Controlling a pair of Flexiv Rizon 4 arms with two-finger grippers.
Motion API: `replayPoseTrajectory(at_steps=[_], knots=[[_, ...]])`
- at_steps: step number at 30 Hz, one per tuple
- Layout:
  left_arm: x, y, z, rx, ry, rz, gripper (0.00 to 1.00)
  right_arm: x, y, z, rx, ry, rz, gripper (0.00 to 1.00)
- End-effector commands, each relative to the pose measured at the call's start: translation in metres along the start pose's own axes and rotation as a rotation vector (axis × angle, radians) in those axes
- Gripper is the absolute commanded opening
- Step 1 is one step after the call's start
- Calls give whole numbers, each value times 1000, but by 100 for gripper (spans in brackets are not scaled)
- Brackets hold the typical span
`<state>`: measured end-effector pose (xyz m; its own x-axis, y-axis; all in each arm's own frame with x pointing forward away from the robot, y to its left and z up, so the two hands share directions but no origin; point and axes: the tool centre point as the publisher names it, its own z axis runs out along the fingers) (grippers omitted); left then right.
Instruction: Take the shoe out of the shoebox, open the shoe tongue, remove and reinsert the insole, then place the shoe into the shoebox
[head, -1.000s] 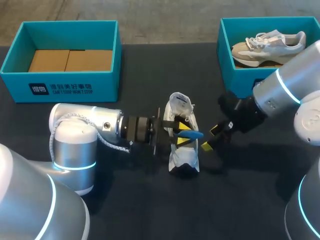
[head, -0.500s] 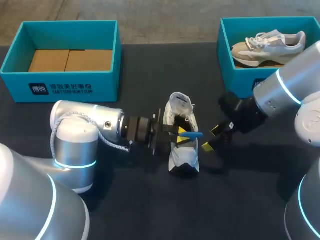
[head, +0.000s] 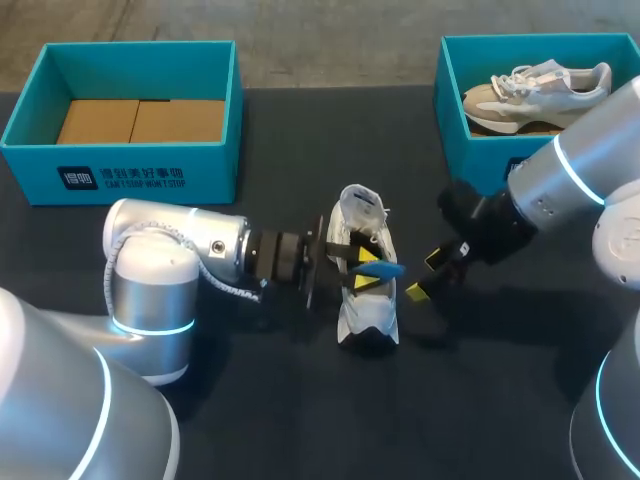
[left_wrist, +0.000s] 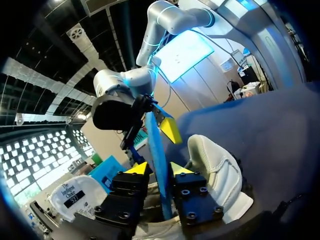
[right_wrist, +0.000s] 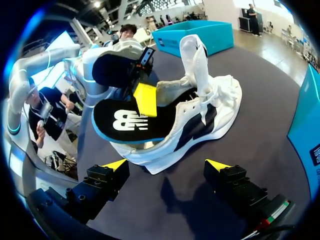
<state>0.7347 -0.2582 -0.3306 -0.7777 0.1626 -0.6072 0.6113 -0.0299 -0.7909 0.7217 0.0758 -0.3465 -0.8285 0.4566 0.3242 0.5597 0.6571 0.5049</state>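
insole | clamped in left jaws, over shoe | right jaws spread, just beside

Take the shoe at the middle of the surface as your marker. Your left claw comes in from the shoe's left and sits over its middle. The insole is pinched between its 2 fingers and pokes out past the shoe's right side. Your right claw hangs just right of the shoe, fingers apart, near the insole's tip but not touching it. Behind the shoe and well to its left stands the left shoebox, with cardboard in it. Behind the shoe and to its right stands the right shoebox, with the other shoe inside.
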Motion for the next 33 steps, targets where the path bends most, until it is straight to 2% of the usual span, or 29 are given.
replayPoseTrajectory(at_steps=[1,4,7,9,22,33], knots=[[-2,-9,-3,6,-8,15,35,1,0,1,0,-4,3,100],[-4,-14,-3,14,-8,23,34,1,0,1,-2,-5,4,100],[-3,-16,-3,18,-3,24,22,1,-1,1,-4,-7,5,100],[-2,-16,-2,24,13,17,0,1,-1,1,-5,-8,4,100],[4,4,-2,15,94,18,0,-1,-2,-1,-3,-14,8,100],[6,17,-3,-19,102,1,0,-2,-4,-2,3,-21,12,100]])
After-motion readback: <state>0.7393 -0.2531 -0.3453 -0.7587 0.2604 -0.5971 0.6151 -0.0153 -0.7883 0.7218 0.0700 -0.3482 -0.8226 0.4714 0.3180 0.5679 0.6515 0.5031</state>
